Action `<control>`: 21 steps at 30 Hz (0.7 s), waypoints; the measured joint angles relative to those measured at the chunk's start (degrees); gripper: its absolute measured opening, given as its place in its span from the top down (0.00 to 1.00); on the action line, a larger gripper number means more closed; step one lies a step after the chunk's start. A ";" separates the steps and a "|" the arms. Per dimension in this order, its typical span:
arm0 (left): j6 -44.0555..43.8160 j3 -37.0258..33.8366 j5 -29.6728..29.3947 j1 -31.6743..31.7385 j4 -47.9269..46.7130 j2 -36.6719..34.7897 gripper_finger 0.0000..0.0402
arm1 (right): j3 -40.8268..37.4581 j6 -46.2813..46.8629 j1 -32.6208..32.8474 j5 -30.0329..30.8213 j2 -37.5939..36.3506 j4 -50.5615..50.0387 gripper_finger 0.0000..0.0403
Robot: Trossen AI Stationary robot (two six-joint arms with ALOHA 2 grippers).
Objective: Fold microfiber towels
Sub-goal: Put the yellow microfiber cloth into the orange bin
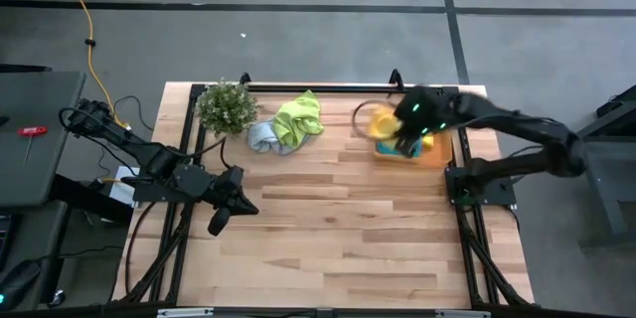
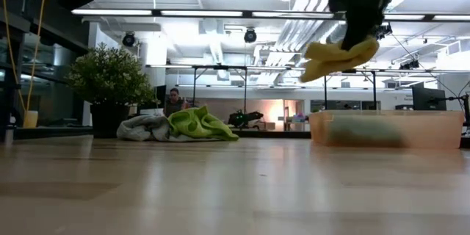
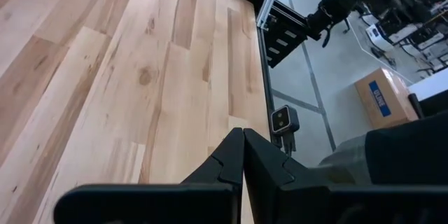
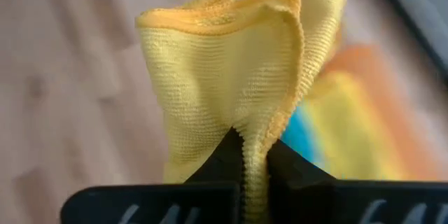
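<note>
My right gripper [image 1: 402,131] is shut on a yellow towel [image 4: 231,77], held high above the orange tray [image 1: 437,151] at the table's far right. In the tray lie another yellow towel and a teal blue one [image 4: 308,136]. A lime green towel [image 1: 299,119] and a pale grey-blue towel [image 1: 264,137] lie bunched on the table beside the plant [image 1: 227,105]. My left gripper [image 1: 221,221] is shut and empty near the table's left edge. My right gripper pinches a bunched fold of the yellow towel [image 4: 253,155] between its two fingers, several layers with a hemmed edge among them. The fingers come from above, pointing down. The towel hangs below them [image 2: 339,55], slack, lifted clear of the tray.
The wooden table's middle and near part [image 1: 338,229] hold nothing. Black frame rails run along the table's left and right sides. A person sits in the room beyond the far edge [image 2: 174,101].
</note>
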 joint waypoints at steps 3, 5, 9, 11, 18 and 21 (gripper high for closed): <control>-0.06 0.00 -0.80 -0.02 0.05 0.00 1.00 | 4.17 -8.24 -8.07 1.13 -0.57 -5.33 1.00; -0.06 0.00 -1.37 -0.02 0.05 0.00 1.00 | 6.69 -14.81 -12.80 0.65 0.88 -7.76 1.00; -1.55 0.00 -2.19 0.00 0.09 0.00 1.00 | 9.39 -28.33 -19.06 -3.40 6.31 -11.57 1.00; -1.59 0.00 -2.22 -0.02 0.09 0.00 1.00 | 9.62 -36.04 -20.85 -6.16 9.33 -13.16 1.00; -1.72 0.00 -2.41 -0.02 0.11 0.00 1.00 | 9.62 -51.40 -25.08 -12.86 18.48 -13.26 1.00; -1.68 0.00 -2.86 0.00 0.11 0.00 1.00 | 9.62 -53.35 -26.84 -11.93 21.95 -12.64 1.00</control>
